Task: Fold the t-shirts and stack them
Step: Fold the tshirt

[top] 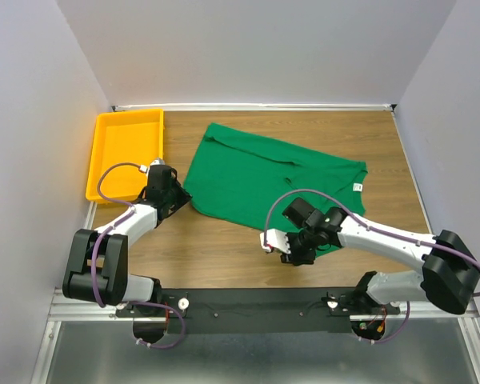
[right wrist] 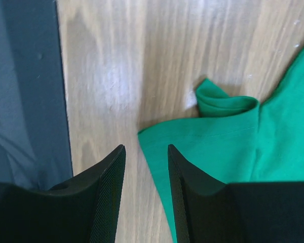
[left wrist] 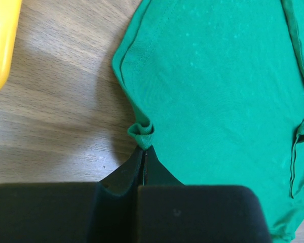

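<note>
The green t-shirt lies spread on the wooden table, its white neck tag at the right end. My left gripper is at the shirt's left edge. In the left wrist view it is shut on a small bunched fold of the shirt's hem. My right gripper is at the shirt's near edge. In the right wrist view it is open, with one finger over bare wood and the other over the cloth. A corner of the shirt lies just ahead, with a curled fold beyond it.
A yellow plastic tray stands at the back left, just left of my left arm; its rim also shows in the left wrist view. The table's dark front rail is close to my right gripper. White walls enclose three sides.
</note>
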Robot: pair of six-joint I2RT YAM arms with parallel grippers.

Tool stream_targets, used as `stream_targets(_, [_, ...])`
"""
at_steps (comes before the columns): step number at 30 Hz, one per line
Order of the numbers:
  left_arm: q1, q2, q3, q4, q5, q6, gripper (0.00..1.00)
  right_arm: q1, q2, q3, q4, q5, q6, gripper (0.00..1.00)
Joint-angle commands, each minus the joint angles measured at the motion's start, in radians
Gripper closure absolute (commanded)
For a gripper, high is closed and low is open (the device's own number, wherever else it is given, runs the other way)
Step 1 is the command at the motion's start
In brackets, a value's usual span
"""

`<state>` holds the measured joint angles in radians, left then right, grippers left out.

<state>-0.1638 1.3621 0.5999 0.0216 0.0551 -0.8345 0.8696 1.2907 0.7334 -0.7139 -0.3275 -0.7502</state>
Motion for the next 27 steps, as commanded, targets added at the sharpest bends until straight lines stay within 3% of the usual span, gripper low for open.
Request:
stream_targets(1, [0.001, -0.003, 0.003, 0.021, 0.017, 0.014, 1.0, 0.008, -0.022, -0.022, -0.065, -0.05, -0.055, 0.54])
stream_targets(14, [0.003, -0.003, -0.009, 0.028, 0.026, 0.012, 1.0, 0.014, 0.078, -0.046, 0.05, 0.019, -0.009, 0.54])
stream_targets(19, [0.003, -0.006, -0.008, 0.029, 0.029, 0.014, 1.0, 0.037, 0.111, -0.052, 0.07, 0.045, 0.014, 0.59])
stream_targets(24, [0.003, -0.006, -0.009, 0.032, 0.034, 0.012, 1.0, 0.049, 0.119, -0.051, 0.077, 0.067, 0.034, 0.86])
stream_targets(27, [0.003, -0.006, -0.011, 0.032, 0.037, 0.015, 1.0, 0.049, 0.037, -0.046, 0.057, 0.071, 0.043, 0.97])
